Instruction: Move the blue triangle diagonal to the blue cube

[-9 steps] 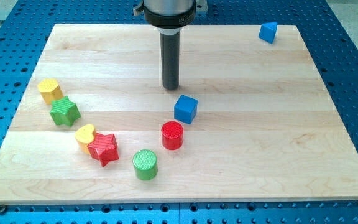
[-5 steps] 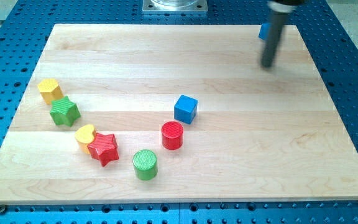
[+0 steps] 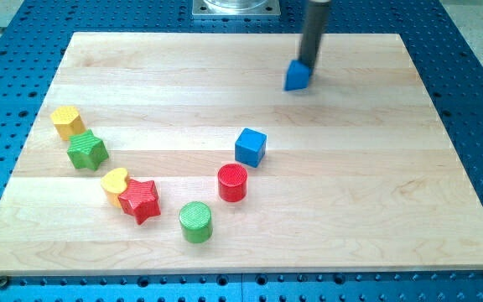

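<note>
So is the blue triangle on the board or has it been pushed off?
On the board. The blue triangle sits on the wooden board near the view's top, my tip touching its upper right side.

The board is pale wood with a smooth, matt grain, resting on a blue metal table dotted with holes. The red cylinder and green cylinder look like ridged matt plastic; the rod is dark and dull.

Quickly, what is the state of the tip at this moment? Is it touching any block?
My tip: no gripper, so it holds nothing; it seems to press on the upper right side of the blue triangle, far above the blue cube.
</note>
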Controlling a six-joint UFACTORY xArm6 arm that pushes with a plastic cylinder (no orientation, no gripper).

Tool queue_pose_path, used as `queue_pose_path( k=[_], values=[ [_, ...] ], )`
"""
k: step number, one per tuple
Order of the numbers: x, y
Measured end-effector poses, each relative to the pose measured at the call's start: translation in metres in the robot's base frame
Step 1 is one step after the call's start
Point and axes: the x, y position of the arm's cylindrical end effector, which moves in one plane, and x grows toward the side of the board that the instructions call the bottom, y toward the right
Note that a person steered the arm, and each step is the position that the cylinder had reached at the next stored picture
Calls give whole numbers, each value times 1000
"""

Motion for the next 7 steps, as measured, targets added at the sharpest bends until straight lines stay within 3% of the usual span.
queue_pose_path(
  k=[1, 2, 4, 5, 6, 7],
  values=[
    [4, 24],
    [36, -11],
    [14, 14],
    [10, 65],
    [0, 49],
    [-7, -31]
  ],
)
